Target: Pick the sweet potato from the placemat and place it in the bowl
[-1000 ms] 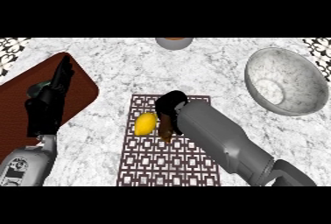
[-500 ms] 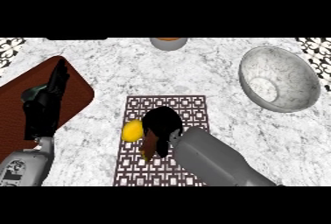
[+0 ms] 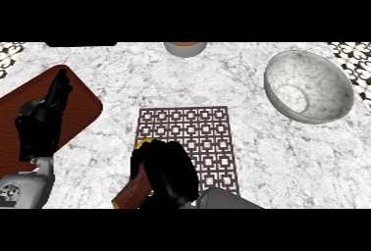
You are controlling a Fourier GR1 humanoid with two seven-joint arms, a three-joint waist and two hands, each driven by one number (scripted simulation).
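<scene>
Head view: the right hand (image 3: 167, 169) is now seen nearer the lower edge of the placemat (image 3: 196, 127) than half a second ago. Its fingers are curled over the sweet potato (image 3: 132, 193), so the grasp is judged made. The sweet potato is mostly hidden at the placemat's near left corner, and a lift cannot be confirmed. The bowl (image 3: 326, 98) is kept well apart, far right. The left hand (image 3: 43, 125) is rested open at left.
</scene>
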